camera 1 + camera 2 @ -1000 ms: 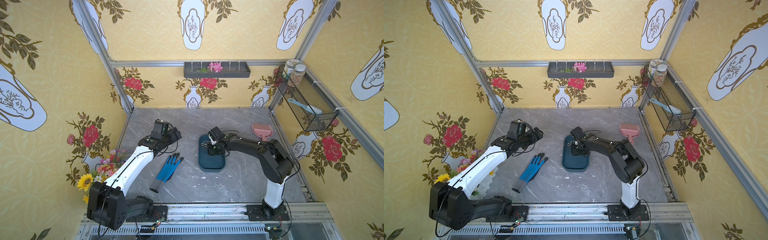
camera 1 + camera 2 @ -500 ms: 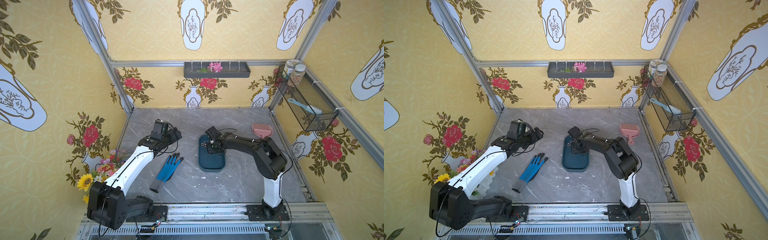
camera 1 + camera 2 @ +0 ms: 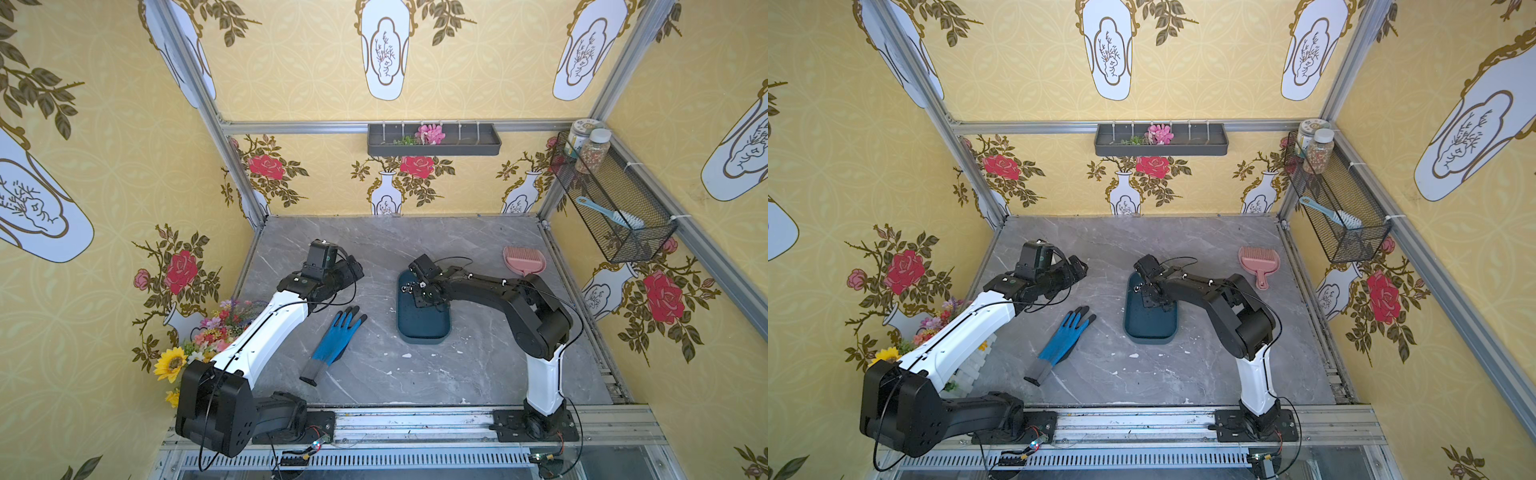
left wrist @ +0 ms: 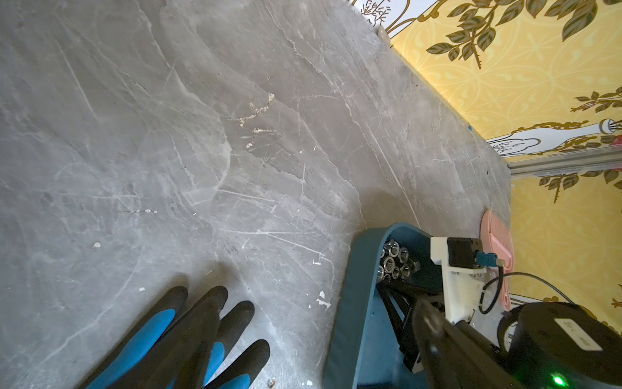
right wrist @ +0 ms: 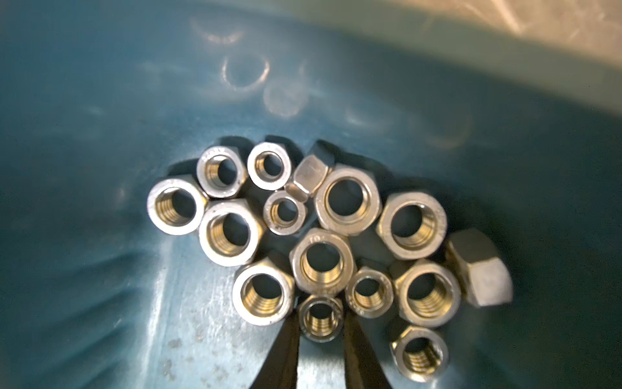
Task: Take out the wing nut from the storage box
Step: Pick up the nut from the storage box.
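Observation:
The dark teal storage box point(image 3: 424, 328) lies mid-table, also seen in the left wrist view point(image 4: 356, 303). Several steel hex nuts point(image 5: 323, 222) are piled at its far end. The wing nut is out of view; every nut I see is a plain hex nut. My right gripper point(image 3: 417, 290) reaches down into the box's far end. In the right wrist view its two dark fingers point(image 5: 286, 347) press both sides of a small hex nut point(image 5: 320, 318). My left gripper point(image 3: 352, 268) hovers open and empty over the table, left of the box.
A blue and black glove point(image 3: 336, 336) lies left of the box. A pink slotted scoop point(image 3: 524, 259) sits at the back right. A black wire basket point(image 3: 615, 203) hangs on the right wall. Flowers point(image 3: 216, 332) stand at the left edge.
My right gripper has shifted a little to the left and down and its jaws have narrowed onto a small hex nut. The left arm has not moved.

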`<state>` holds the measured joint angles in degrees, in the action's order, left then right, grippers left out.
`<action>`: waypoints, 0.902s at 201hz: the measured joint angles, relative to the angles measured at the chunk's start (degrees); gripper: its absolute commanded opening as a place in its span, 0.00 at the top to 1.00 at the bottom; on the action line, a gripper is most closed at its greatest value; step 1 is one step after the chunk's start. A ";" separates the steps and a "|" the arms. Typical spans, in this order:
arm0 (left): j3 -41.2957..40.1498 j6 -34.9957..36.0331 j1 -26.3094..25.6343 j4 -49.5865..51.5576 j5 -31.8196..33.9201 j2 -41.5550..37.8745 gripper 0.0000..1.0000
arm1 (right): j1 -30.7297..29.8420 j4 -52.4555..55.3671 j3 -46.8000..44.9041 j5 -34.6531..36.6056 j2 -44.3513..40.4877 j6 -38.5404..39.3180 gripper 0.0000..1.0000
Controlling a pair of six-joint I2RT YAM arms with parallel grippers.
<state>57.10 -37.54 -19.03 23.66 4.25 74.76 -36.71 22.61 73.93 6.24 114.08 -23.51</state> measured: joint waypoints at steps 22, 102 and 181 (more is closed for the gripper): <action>0.00 0.00 0.00 0.00 -0.17 0.00 0.08 | -0.04 -0.22 0.07 -0.15 -0.02 0.50 0.69; -0.22 -0.04 0.00 -0.02 -0.63 0.00 0.08 | -0.39 -0.37 2.16 2.03 1.77 1.03 0.81; -0.26 -0.46 0.00 -0.04 -3.21 1.16 0.07 | -0.57 -0.04 -2.43 -2.80 -5.27 0.61 0.86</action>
<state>56.84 -38.00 -19.03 23.62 1.04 75.92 -37.28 22.57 71.50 3.44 108.81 -22.90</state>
